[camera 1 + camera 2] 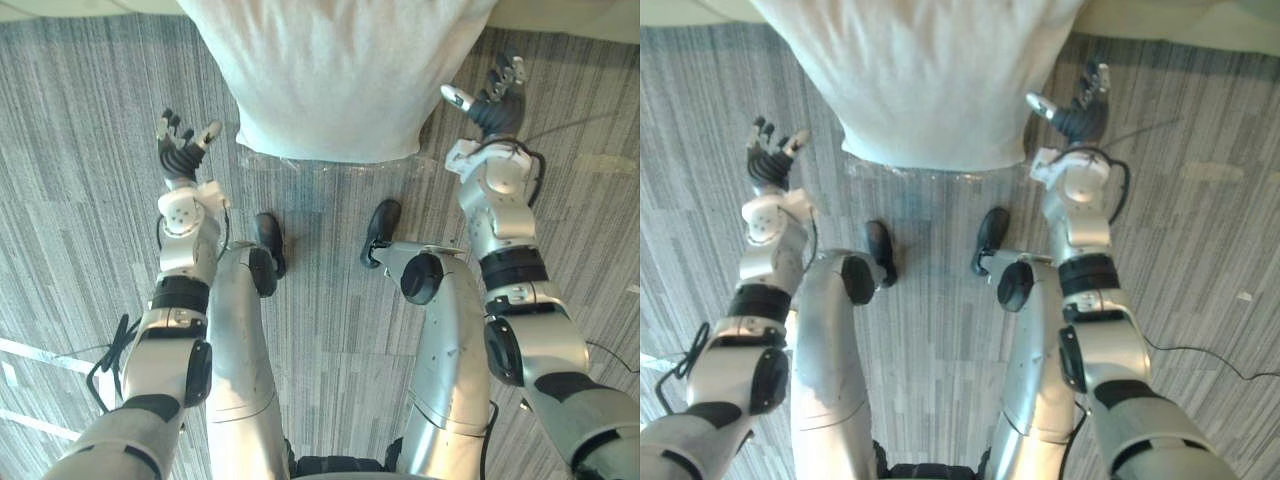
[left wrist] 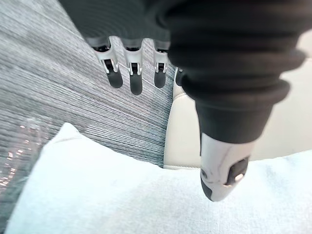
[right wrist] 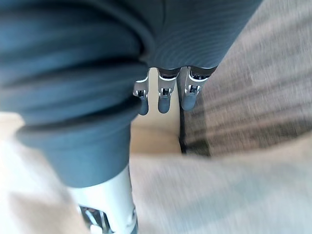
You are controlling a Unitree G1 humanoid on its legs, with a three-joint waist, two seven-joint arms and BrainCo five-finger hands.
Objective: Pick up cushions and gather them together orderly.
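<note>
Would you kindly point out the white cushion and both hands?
white cushion [image 1: 330, 80], left eye view, its middle
left hand [image 1: 181, 155], left eye view, middle of hand
right hand [image 1: 497, 108], left eye view, middle of hand

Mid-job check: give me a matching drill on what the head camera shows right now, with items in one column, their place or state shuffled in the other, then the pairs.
Items
1. large white fabric cushion
2. left hand
3. right hand
4. grey striped carpet floor

Place or state
A. open, by the cushion's right side
B. lies under everything else
C. sits between the two hands
D. open, by the cushion's left corner

Pairs: 1-C, 2-D, 3-A, 4-B
</note>
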